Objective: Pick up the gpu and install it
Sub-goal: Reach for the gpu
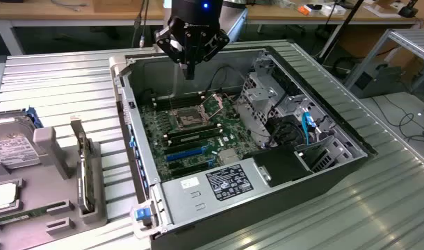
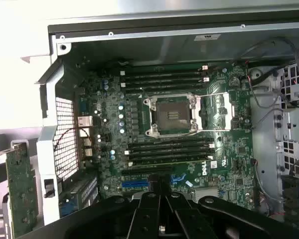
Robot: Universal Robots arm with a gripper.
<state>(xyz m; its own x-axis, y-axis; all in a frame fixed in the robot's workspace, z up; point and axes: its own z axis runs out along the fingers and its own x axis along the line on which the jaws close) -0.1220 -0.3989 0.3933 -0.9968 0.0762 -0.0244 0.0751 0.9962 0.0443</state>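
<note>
Standing up on its thin edge, the gpu (image 1: 85, 177) (image 2: 21, 194) sits in a slot of the gray tray (image 1: 55, 226), just beside the open computer case (image 1: 302, 200) on the exterior view's left. Nothing is touching it. A hard drive (image 1: 10, 148) with a white label lies in the same tray. The gripper (image 1: 189, 70) (image 2: 160, 199) hangs over the far end of the case, above the green motherboard (image 1: 198, 138) (image 2: 224, 169) and its square chip socket (image 1: 191, 120) (image 2: 172, 115). Its fingers are pressed together and hold nothing.
</note>
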